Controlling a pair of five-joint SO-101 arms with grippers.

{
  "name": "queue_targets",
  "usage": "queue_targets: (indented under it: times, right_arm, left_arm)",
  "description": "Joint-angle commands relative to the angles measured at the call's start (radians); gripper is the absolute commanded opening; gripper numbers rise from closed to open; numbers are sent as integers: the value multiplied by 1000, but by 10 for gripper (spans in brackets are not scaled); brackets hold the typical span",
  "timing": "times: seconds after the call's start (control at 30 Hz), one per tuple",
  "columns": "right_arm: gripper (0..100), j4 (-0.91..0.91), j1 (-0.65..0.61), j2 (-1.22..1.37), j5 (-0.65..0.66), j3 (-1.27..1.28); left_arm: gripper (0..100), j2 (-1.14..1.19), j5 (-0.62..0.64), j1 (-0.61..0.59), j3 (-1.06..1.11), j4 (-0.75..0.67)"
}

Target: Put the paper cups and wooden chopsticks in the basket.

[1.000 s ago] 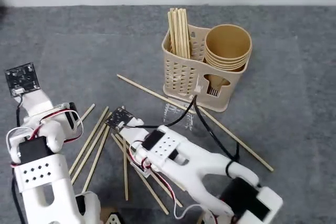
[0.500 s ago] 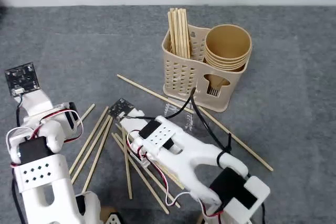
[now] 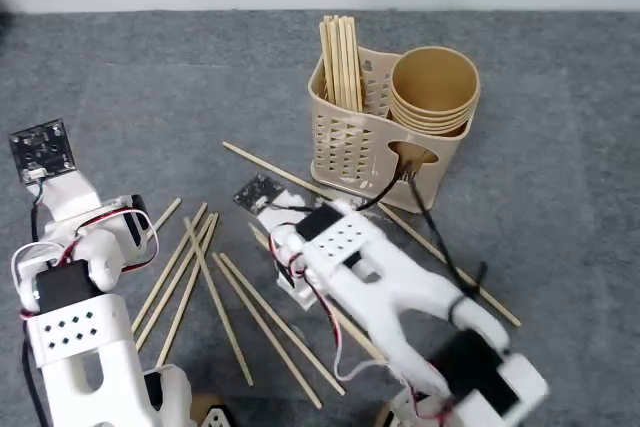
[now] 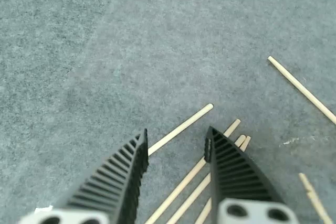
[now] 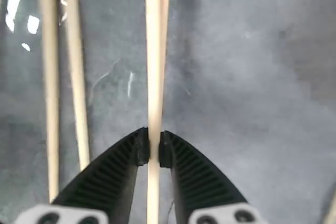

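The right gripper (image 5: 153,150) is found pinched narrow on a wooden chopstick (image 5: 155,51), which runs straight ahead from between the jaws and is clamped across its thickness. Two further sticks (image 5: 73,77) lie on the surface (image 3: 560,197) just beside the right gripper, parallel to the held one and apart from it. The left gripper (image 4: 176,135) is held part open and empty above the surface, with the end of one loose chopstick (image 4: 181,127) lying between its fingers and others just beyond. The basket (image 3: 350,147) stands well ahead of both grippers; the paper cups (image 3: 433,87) are seen nested in one compartment and a bundle of chopsticks (image 3: 340,57) upright in the other. The held stick is judged light, stiff and smooth. Little squeeze is needed, but it is likely to swivel in the pinch if taken far off its middle, and how far along its length it has been taken cannot be told. A hold somewhat towards one end is judged best, so that the free length can be tipped down into the chopstick compartment. The sticks lying close together are judged liable to be caught two at a time.
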Motion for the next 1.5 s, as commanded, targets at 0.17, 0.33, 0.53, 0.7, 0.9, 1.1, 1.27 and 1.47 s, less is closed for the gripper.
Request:
queue_targets:
  times: [0.17, 0.33, 0.53, 0.7, 0.9, 1.1, 1.27, 1.47]
  right_arm:
    - [9, 199, 45, -300, 57, -170]
    - [9, 344, 107, -295, 97, -516]
    - [9, 410, 171, -162, 130, -931]
    - [9, 332, 223, -127, 86, -1134]
    - [9, 71, 282, -124, 26, -1142]
    - [9, -231, 292, -116, -66, -1076]
    - [9, -461, 292, -117, -77, -893]
    - [9, -717, 360, -127, -74, -580]
  left_arm:
    - [174, -26, -2, -5, -7, -21]
    - [174, -26, -2, -5, 7, -29]
    - [174, -26, -2, -5, 7, -29]
    - [174, -26, -2, -5, 7, -29]
    - [174, -26, -2, -5, 7, -29]
    - [174, -26, -2, -3, 7, -29]
    - [174, -26, -2, -3, 8, -29]
    - [174, -26, -2, -3, 8, -29]
